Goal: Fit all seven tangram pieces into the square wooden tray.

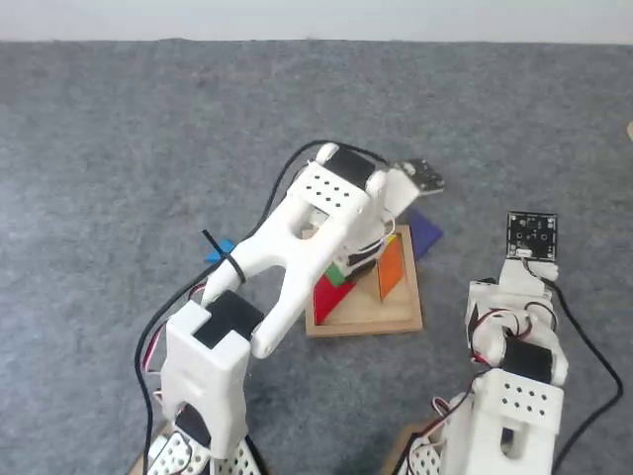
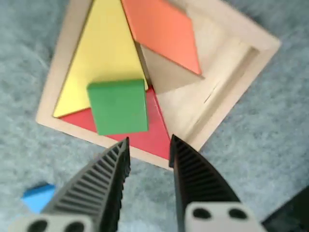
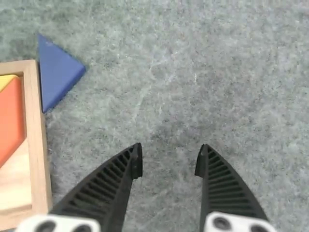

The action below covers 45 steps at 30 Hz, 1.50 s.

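In the high view we saw the square wooden tray [image 1: 364, 325] just right of the frame's centre on the grey carpet [image 1: 119, 139]. The left arm [image 1: 297, 247] stretched from the lower left corner up over it and covered its left part. The right arm [image 1: 514, 386] stood in the lower right of the frame, apart from the tray. A dark blue triangle [image 1: 423, 230] lay on the carpet at the tray's upper right corner, outside the rim. A light blue piece [image 1: 220, 250] showed left of the tray, partly hidden by the left arm.

From the left wrist we found the left gripper [image 2: 148, 145] over one edge of the tray, its jaws parted by a narrow gap and holding nothing. Inside the tray a yellow triangle [image 2: 104, 53] sat beside an orange parallelogram [image 2: 166, 34]. A red triangle [image 2: 157, 134] lay along the rim nearest the fingertips. A green square [image 2: 118, 106] lay over the red triangle and over the yellow one's edge. Part of the tray's floor was bare wood.

From the right wrist we saw the right gripper [image 3: 169, 159] over the carpet beside the tray, its jaws moderately apart and empty. The dark blue triangle lay ahead of it, just beside the rim.
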Tool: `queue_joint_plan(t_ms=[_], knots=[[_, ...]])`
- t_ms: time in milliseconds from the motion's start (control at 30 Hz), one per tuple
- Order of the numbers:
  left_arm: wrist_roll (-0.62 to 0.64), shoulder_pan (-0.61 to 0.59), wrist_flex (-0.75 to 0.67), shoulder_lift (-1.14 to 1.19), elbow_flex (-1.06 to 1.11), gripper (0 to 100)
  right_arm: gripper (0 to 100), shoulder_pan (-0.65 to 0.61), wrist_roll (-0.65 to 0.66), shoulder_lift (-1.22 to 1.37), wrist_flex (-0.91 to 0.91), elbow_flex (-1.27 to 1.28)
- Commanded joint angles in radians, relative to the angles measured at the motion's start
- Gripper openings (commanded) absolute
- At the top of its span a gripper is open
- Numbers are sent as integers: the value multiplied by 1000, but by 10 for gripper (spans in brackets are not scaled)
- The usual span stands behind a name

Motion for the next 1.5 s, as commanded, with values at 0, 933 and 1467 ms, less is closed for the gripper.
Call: queue_joint_plan(t_ms=[0, 933, 1467], knots=[[37, -60, -37, -5, -74, 133, 190, -5, 9, -19, -16, -6], [135, -55, -132, 173, -54, 108, 190, -38, 9, -19, -22, -5], [193, -6, -92, -21, -48, 107, 190, 13, -11, -21, -35, -14]])
